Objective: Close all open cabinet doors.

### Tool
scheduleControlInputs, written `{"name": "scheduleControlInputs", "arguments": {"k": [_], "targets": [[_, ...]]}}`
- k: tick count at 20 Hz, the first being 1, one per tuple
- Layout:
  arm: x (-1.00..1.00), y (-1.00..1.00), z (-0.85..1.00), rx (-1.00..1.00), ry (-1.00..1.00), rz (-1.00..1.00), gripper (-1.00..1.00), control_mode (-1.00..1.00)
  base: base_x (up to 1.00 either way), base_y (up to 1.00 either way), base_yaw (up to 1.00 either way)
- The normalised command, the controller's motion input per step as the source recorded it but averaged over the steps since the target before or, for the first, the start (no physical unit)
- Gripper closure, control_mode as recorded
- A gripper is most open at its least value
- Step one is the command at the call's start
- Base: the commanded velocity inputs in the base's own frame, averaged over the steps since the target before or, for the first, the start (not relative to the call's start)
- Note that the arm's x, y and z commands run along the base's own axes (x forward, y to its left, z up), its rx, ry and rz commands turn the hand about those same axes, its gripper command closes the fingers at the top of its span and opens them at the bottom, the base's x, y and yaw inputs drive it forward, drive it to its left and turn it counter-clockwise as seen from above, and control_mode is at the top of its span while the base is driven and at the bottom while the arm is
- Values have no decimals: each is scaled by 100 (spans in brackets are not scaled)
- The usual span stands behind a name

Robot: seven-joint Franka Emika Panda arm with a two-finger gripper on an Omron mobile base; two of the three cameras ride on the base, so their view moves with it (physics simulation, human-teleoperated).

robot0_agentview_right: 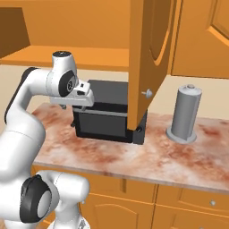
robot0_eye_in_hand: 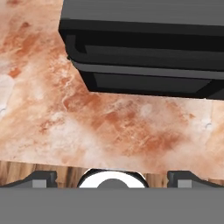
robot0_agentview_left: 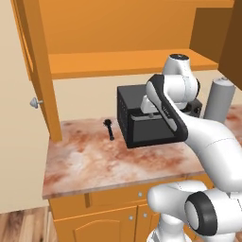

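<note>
Your gripper (robot0_agentview_right: 85,99) sat low over the counter (robot0_agentview_left: 94,163), right in front of the black toaster oven (robot0_agentview_right: 109,117), pointing down. In the hand view the two finger tips (robot0_eye_in_hand: 43,178) stood wide apart at the bottom corners w/ nothing between them, so it was spread open and held nothing.

Two cabinet doors were open. The right door (robot0_agentview_right: 150,58) hung out edge-on over the oven, its knob (robot0_agentview_right: 145,93) near the lower corner; in the right base view it lay just beside the hand, up and to the robot's right. The left door (robot0_agentview_left: 40,66) swung out at the far left end of the counter, knob (robot0_agentview_left: 35,102) on its outer face, well apart from the hand. Both doors ran tall and vertical, long axis upright, hinged on the wall cabinet above the open shelf (robot0_agentview_left: 127,61).

So the right door was the nearer one for you, prob. the first to shut. The move turned on getting the hand up from counter height to the door's lower edge and onto its outer face, then pushing it back toward the cabinet. Can't tell from these views how far the door's edge cleared the oven top. A grey canister (robot0_agentview_right: 185,114) stood further right on the counter and a small black utensil (robot0_agentview_left: 109,128) lay left of the oven; neither looked to be in the way.
</note>
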Motion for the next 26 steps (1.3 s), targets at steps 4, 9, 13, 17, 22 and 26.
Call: {"name": "scheduleControlInputs", "arguments": {"k": [4, 9, 13, 17, 22, 26], "targets": [[0, 0, 0, 0, 0, 0, -100, 100, 19, 0, 0], [0, 0, 0, 0, 0, 0, -100, 100, 21, 6, 0], [0, 0, 0, 0, 0, 0, -100, 100, 28, 9, -2], [0, 0, 0, 0, 0, 0, -100, 100, 1, 0, 0], [0, 0, 0, 0, 0, 0, -100, 100, 0, 0, 0], [-31, -5, 0, -3, -21, 0, -100, -100, -3, 0, 0]]}}
